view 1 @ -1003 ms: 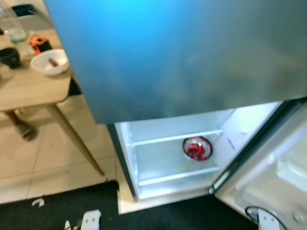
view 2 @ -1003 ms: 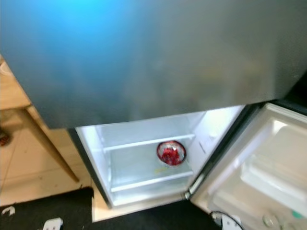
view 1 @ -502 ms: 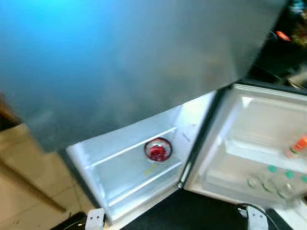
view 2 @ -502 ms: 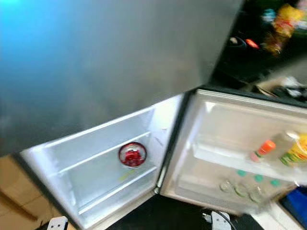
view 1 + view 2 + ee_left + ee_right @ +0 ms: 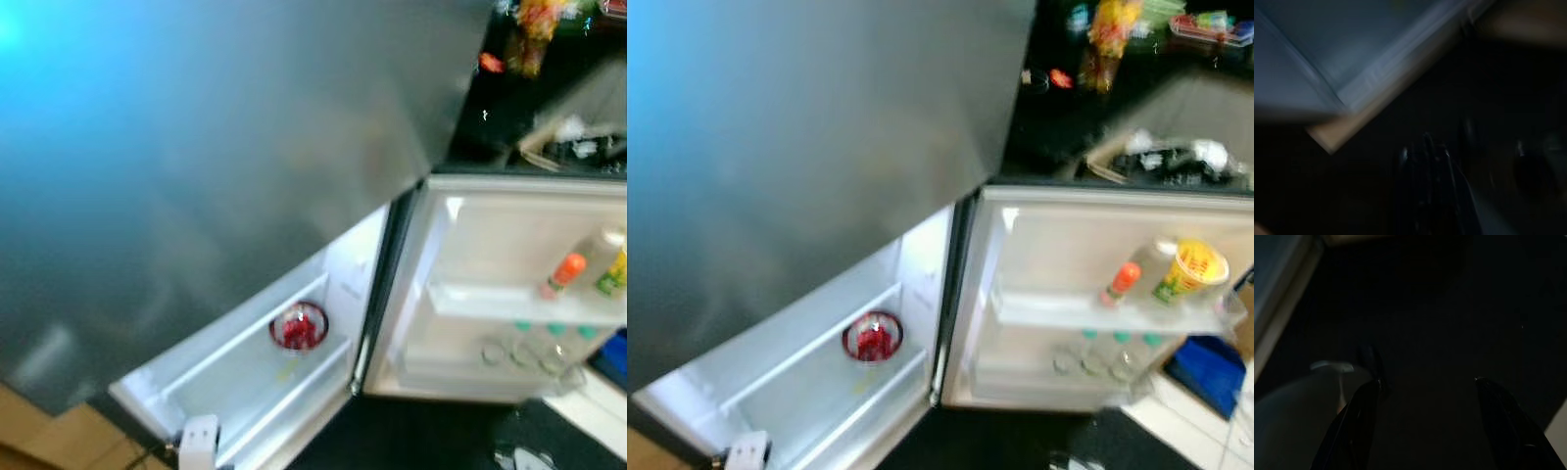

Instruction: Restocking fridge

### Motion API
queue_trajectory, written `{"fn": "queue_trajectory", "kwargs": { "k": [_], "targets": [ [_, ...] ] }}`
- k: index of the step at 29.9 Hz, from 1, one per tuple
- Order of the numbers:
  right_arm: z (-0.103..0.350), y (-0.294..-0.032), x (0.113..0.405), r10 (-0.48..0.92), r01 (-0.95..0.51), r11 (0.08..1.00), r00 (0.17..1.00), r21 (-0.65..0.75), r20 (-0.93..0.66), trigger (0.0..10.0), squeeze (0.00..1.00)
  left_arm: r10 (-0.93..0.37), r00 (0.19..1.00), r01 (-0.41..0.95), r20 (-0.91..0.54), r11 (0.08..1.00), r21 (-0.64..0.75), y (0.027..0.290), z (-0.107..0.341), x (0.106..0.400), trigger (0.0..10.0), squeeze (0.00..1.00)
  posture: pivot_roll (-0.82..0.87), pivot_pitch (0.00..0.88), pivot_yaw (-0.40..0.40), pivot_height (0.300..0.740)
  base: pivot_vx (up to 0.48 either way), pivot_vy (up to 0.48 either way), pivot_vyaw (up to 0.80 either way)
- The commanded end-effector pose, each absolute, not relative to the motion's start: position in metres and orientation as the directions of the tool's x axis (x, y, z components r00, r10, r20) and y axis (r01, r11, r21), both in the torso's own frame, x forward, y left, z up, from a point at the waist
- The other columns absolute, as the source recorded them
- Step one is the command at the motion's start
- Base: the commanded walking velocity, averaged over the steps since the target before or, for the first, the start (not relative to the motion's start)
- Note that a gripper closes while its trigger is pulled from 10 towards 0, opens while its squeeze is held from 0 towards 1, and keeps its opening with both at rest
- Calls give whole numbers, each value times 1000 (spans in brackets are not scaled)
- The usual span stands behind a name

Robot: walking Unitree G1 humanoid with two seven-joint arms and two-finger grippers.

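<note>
Left eye view: blurred. Grey upper door [image 5: 225, 147] takes the upper left and centre of the frame. Below it the fridge [image 5: 245, 382] stands open and lit. One red bowl [image 5: 299, 327] sits on a shelf [image 5: 235, 367], lower centre; the other shelf space visible looks bare. Open lower door [image 5: 509, 284] at right. Its rack carries an orange-capped bottle [image 5: 562, 274] and a yellow-labelled item [image 5: 614, 272] at the right edge, with teal-capped bottles [image 5: 524, 348] in the bin below. Dark floor along the bottom. A white part of the robot shows at the lower left.

Right eye view: same scene. Yellow cup [image 5: 1190, 269] stands beside the orange-capped bottle on the door rack. Dark worktop [image 5: 1136, 88] at upper right carries bright packets [image 5: 1107, 29], a likely supply for restocking. Blue box [image 5: 1210, 367] at lower right, on the floor.

Left wrist view: very dark. Left gripper [image 5: 1425, 161] hangs over dark floor, with the fridge's pale edge in the upper left. Cannot tell how the jaws stand.

Right wrist view: very dark. Right gripper [image 5: 1425, 396] hangs over dark floor; jaws wide apart, nothing between them.

Progress, as a judgement: door is open, neither arm carries stock. The bowl and door items are in place. Most of the restocking appears left: fetch goods, then shelve them.
</note>
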State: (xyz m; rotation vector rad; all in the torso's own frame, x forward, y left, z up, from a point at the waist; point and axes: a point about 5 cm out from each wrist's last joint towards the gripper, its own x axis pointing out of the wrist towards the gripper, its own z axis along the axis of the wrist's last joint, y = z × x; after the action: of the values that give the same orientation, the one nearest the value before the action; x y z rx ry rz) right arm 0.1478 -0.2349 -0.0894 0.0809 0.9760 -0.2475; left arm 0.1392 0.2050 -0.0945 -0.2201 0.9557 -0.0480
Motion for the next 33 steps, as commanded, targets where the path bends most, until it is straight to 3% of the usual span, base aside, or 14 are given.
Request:
{"fn": "queue_trajectory", "kwargs": {
  "k": [1, 9, 14, 33],
  "targets": [
    [-92, -237, 140, -178, 246, 968, 512, -55, -840, 10000, 0, -138, 558, -55, -819, 978, -203, 206, -97, 134, 10000, 0, -28, 67, -3, 740, 0, 0, -800],
    [-90, -238, 145, -179, 240, 969, 524, -57, -833, 10000, 0, -134, 556, -53, -820, 979, -196, 209, -96, 133, 10000, 0, -22, 64, -4, 740, 0, 0, -800],
    [-88, -238, 150, -179, 239, 969, 540, -54, -823, 10000, 0, -153, 543, -35, -825, 978, -204, 207, -98, 129, 10000, 0, -25, 61, -6, 740, 0, 0, 0],
    [-91, -232, 146, -149, 203, 978, 538, -43, -829, 10000, 0, -189, 532, -17, -826, 972, -233, 203, -99, 127, 10000, 0, -29, 71, 3, 740, 0, -428, 0]
  ]
}}
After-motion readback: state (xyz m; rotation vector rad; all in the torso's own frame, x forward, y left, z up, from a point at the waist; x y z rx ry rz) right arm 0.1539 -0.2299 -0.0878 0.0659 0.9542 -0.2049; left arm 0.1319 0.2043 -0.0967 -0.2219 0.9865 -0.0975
